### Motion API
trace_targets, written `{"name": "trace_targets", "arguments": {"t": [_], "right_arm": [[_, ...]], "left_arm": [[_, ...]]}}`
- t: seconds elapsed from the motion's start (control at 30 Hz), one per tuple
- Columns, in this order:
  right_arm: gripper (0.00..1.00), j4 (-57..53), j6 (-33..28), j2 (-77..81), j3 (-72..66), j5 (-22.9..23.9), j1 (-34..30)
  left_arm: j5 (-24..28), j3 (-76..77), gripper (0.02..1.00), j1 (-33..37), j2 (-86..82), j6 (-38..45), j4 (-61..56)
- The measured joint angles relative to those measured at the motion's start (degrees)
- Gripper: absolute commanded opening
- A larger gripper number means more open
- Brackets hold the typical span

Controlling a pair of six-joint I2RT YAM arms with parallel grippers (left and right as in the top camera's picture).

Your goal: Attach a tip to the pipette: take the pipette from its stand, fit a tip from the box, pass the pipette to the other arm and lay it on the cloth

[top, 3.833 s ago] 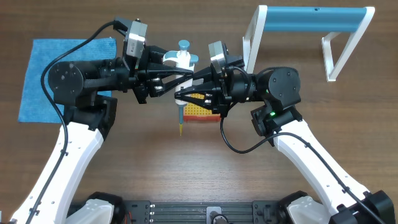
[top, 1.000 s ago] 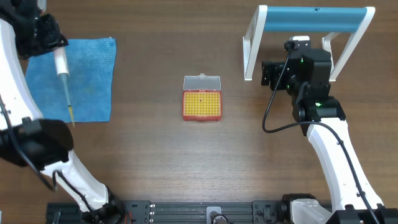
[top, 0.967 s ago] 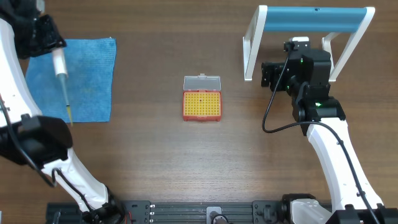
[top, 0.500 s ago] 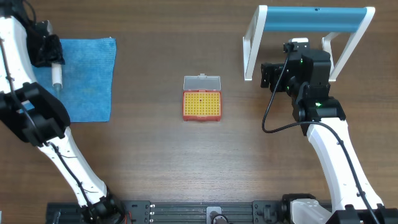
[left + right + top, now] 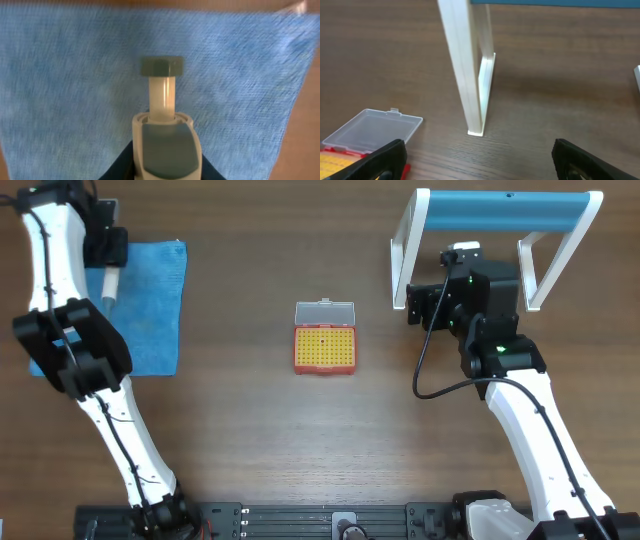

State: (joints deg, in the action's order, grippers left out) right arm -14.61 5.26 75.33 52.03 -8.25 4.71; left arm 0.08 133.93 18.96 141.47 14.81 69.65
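Left gripper [image 5: 106, 258] is clamping the pipette [image 5: 164, 145] by its upper body, with the fingers [image 5: 117, 169] pressing on either side of the grip section. It is hanging over the blue cloth [image 5: 150, 300] near the cloth's 12 o'clock edge.

In the top view the pipette's long axis is running from 12 to 6 o'clock, and its visible white end is projecting toward 6 o'clock from the gripper. In the left wrist view the plunger button [image 5: 161, 66] is pointing away from the fingers, with cloth lying beneath it on all sides. The tip end is hidden. Contact between pipette and cloth cannot be confirmed.

The laying-down step is judged to be in hand. Open cloth is extending toward 3 and 6 o'clock from the pipette, so a straight descent is keeping the full length on fabric. The cloth edge at 12 o'clock is leaving little margin.

Right gripper [image 5: 477, 152] is standing with its jaws spread wide and holding nothing. It is near the stand [image 5: 500, 210], well apart from the cloth, with the tip box [image 5: 325, 348] between the two arms.
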Motion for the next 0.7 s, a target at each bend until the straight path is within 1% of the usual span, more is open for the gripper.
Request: {"name": "trace_targets", "arguments": {"t": [0.23, 0.7], "right_arm": [[0.945, 0.0, 0.0, 0.0, 0.0, 0.0, 1.5], [0.945, 0.1, 0.0, 0.0, 0.0, 0.0, 1.5]], "left_arm": [[5.0, 0.1, 0.025, -2.3, 2.0, 1.4, -2.8], [6.4, 0.1, 0.027, -2.1, 4.3, 1.7, -3.0]]}}
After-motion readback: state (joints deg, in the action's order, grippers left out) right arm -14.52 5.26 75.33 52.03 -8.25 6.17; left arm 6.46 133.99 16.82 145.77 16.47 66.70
